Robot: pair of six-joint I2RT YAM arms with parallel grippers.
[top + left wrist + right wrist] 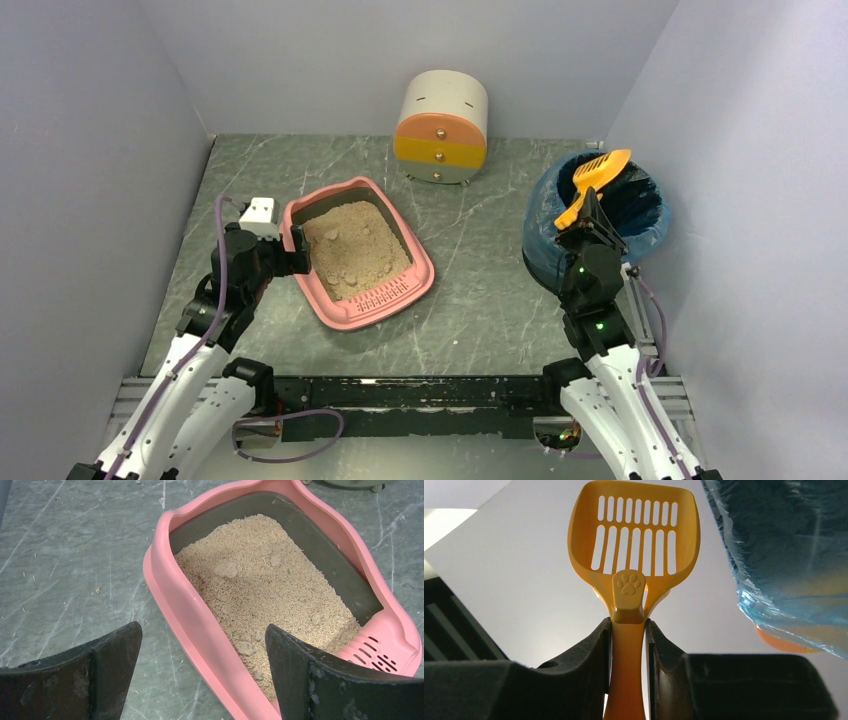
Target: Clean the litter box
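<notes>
The litter box point(385, 300) point(180, 615) lies just ahead of the left gripper point(298, 250) point(202, 631). The gripper's jaws gape wide and empty, and in the wrist view the near rim passes between them. One finger hides the near edge of the litter point(280, 595), and the frame cuts off that corner. At least four pale clumps point(226, 570) show; smaller ones are hard to tell. The right gripper point(588, 212) point(628, 625) is clamped on one orange scoop point(600, 170) point(628, 585), the handle running on past its fingers. One blue-lined bin point(545, 235) point(784, 555) sits close beside it.

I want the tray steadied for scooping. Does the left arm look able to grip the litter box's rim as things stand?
Probably yes: the left gripper is open, its fingers still above and short of the litter box's near rim, with nothing between them.
</notes>
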